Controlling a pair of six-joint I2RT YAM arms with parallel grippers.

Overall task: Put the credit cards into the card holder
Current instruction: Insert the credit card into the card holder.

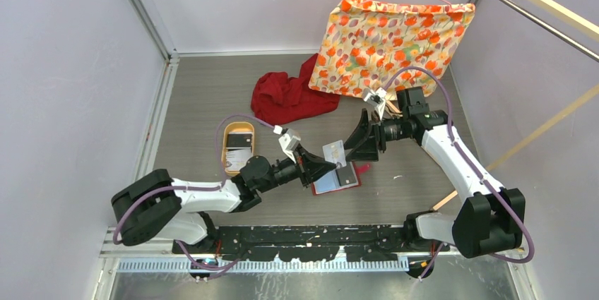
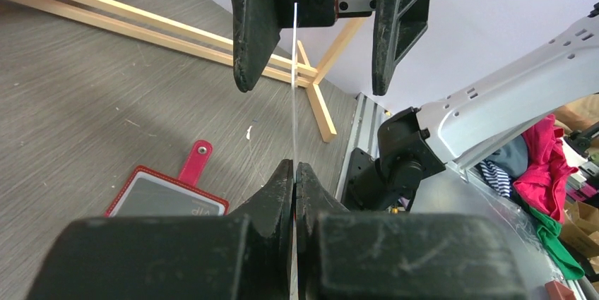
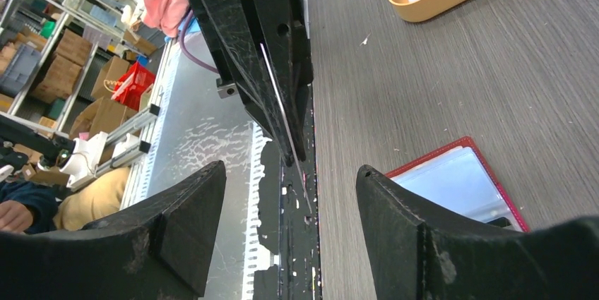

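Note:
My left gripper (image 1: 323, 166) is shut on a whitish credit card (image 1: 334, 152) and holds it flat above the open red card holder (image 1: 337, 181). In the left wrist view the card (image 2: 294, 88) shows as a thin line rising from my shut fingertips (image 2: 294, 170). My right gripper (image 1: 355, 143) is open and faces the left one, its fingers on either side of the card's far end without touching it. The right wrist view shows the card (image 3: 282, 120) between my open fingertips (image 3: 289, 170). The card holder also shows in the left wrist view (image 2: 162, 198) and the right wrist view (image 3: 459, 183).
A tan oval tray (image 1: 227, 146) with more cards (image 1: 240, 143) lies behind the left arm; it also shows in the right wrist view (image 3: 417, 0). A red cloth (image 1: 286, 97) and a flowered bag (image 1: 385, 42) on a hanger lie behind. Wooden bars (image 2: 176, 32) cross the right side.

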